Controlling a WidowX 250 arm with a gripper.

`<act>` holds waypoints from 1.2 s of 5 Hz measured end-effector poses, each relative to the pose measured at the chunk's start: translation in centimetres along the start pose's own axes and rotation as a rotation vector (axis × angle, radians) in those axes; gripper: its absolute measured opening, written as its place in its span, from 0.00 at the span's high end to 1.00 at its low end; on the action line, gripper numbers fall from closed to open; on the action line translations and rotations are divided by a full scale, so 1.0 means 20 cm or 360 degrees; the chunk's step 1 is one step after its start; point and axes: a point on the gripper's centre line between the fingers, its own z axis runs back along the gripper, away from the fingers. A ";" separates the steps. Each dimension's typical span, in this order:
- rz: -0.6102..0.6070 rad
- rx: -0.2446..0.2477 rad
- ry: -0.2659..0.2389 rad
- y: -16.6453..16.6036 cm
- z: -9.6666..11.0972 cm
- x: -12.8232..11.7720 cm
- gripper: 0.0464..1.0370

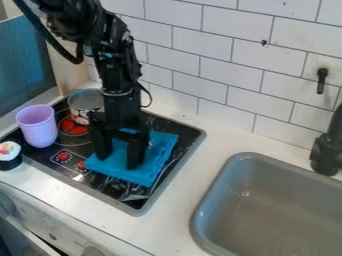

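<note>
The black gripper hangs straight down over the stove, open, its two fingers spread apart. Beneath it a folded blue cloth lies on the right part of the black stove top. Both fingertips are at the cloth, one toward its left side and one near its middle; whether they press on it I cannot tell. Part of the cloth is hidden behind the fingers.
On the stove's left side stand a purple cup and a metal pot, the pot close to the arm. A sushi-like toy sits at the left edge. Right are a grey sink and black faucet; a tiled wall rises behind.
</note>
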 end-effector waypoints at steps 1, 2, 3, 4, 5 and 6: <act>0.0024 -0.0019 -0.0031 0.03 0.00 0.07 0.04; -0.0031 0.0019 -0.0126 0.06 0.02 0.19 0.04; -0.0076 0.0049 -0.0265 0.11 0.04 0.28 0.04; -0.0078 0.0043 -0.0342 0.14 0.05 0.34 0.04; -0.0065 0.0030 -0.0389 0.15 0.06 0.35 0.04; -0.0046 0.0058 -0.0397 0.15 0.06 0.30 0.04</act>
